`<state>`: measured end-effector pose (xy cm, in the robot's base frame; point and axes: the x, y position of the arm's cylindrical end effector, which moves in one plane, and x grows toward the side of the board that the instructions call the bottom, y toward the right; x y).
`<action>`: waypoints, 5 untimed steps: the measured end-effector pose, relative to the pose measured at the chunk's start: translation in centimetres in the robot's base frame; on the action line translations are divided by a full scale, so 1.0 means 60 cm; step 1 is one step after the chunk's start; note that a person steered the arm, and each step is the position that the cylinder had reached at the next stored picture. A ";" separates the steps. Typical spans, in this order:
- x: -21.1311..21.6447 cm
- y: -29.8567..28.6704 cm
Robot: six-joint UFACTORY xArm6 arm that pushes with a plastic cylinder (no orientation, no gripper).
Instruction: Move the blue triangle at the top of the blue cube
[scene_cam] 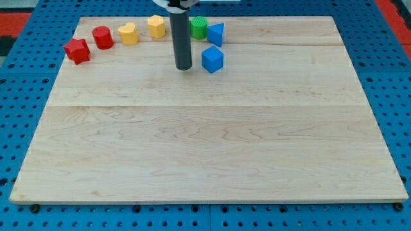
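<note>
My tip (184,67) sits just left of the blue cube (212,59), not quite touching. The blue triangle (216,33) is right above the cube, next to a green block (199,27). Red and yellow blocks line the tabletop (205,141) top-left.

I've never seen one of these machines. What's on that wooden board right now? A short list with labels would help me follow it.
Board: wooden board on a blue pegboard
My tip: on the board, just to the view's left of the blue cube, with a small gap
Blue cube: near the view's top
Blue triangle: just above the cube in the view, close to it
Green block: left of the triangle, partly hidden by the rod
Yellow blocks: two
Red blocks: two at the view's top left
</note>
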<state>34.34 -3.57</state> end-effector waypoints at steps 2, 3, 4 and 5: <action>0.011 0.057; 0.042 0.126; 0.051 0.250; -0.040 0.311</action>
<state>31.91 15.08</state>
